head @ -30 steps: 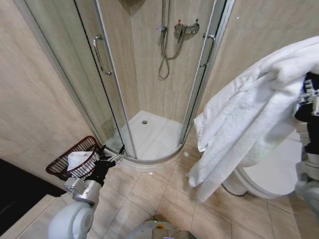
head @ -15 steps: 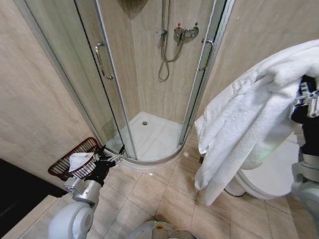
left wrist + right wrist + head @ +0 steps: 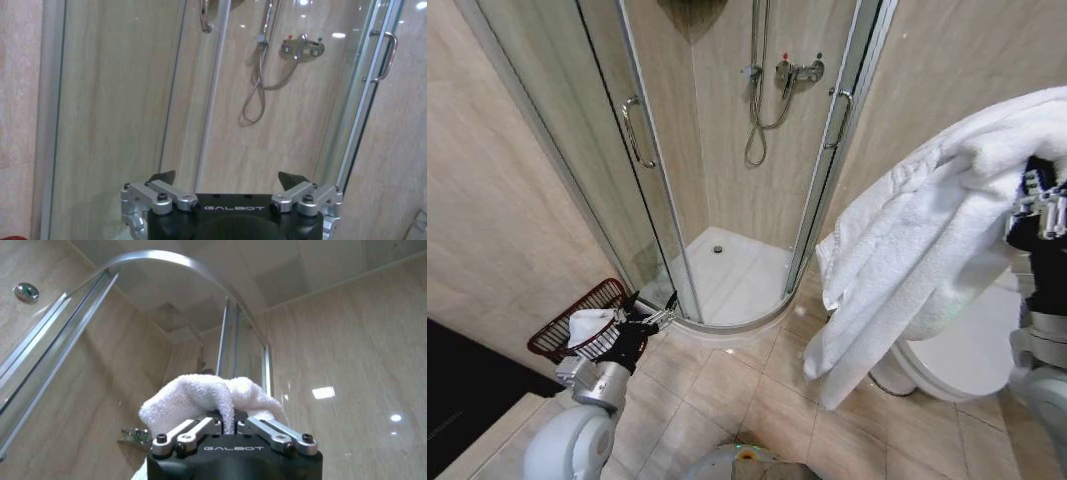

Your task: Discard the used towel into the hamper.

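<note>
A large white towel [image 3: 917,250] hangs in long folds from my right gripper [image 3: 1033,196], which is raised high at the right and shut on it. In the right wrist view a bunch of towel [image 3: 203,395] bulges out between the closed fingers of the right gripper [image 3: 230,423]. The hamper [image 3: 555,335], a dark red wire basket, stands on the floor at the lower left against the wall, with a white cloth [image 3: 587,324] lying in it. My left gripper [image 3: 653,311] hangs low beside the hamper, open and holding nothing [image 3: 227,178].
A curved glass shower cabin [image 3: 727,200] with metal door handles fills the corner ahead. A white toilet [image 3: 972,360] stands below the hanging towel at the right. A dark cabinet [image 3: 457,395] sits at the lower left. Tiled floor [image 3: 727,390] lies open in front of me.
The whole picture has shifted slightly, so the camera moved. The towel's lower end has swung a little to the left. Both grippers keep their states.
</note>
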{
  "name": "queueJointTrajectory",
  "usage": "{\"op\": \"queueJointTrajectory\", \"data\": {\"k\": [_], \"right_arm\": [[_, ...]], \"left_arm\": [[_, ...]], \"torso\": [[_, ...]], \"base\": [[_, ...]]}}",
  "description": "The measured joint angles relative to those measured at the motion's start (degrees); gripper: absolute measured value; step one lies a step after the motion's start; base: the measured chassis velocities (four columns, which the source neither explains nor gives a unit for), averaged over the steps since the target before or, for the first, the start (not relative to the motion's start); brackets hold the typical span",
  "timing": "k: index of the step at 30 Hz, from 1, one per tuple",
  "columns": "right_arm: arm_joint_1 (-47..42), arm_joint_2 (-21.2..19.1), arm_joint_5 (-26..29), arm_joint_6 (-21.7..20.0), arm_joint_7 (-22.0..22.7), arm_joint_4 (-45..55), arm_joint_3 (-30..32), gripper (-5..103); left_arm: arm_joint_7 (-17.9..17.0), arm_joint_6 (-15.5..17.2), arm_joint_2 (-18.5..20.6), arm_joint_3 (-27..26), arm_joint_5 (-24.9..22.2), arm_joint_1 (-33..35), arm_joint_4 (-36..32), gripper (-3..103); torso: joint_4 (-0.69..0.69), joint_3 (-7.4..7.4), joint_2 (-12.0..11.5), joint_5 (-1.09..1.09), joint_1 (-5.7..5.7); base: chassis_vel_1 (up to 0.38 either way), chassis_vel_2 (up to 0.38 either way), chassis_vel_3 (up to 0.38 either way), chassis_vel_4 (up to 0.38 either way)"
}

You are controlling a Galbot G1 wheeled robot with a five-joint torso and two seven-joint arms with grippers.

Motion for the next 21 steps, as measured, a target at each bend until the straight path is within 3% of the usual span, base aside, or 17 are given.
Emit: {"op": "queueJointTrajectory", "data": {"k": [21], "right_arm": [[0.84,-0.22,0.17,0.43,0.52,0.0,-0.69,8]], "left_arm": [[0.0,0.0,0.0,0.0,0.0,0.0,0.0,100]], "torso": [[0.0,3.06,5.45,0.0,2.41]], "base": [[0.0,0.0,0.0,0.0]]}}
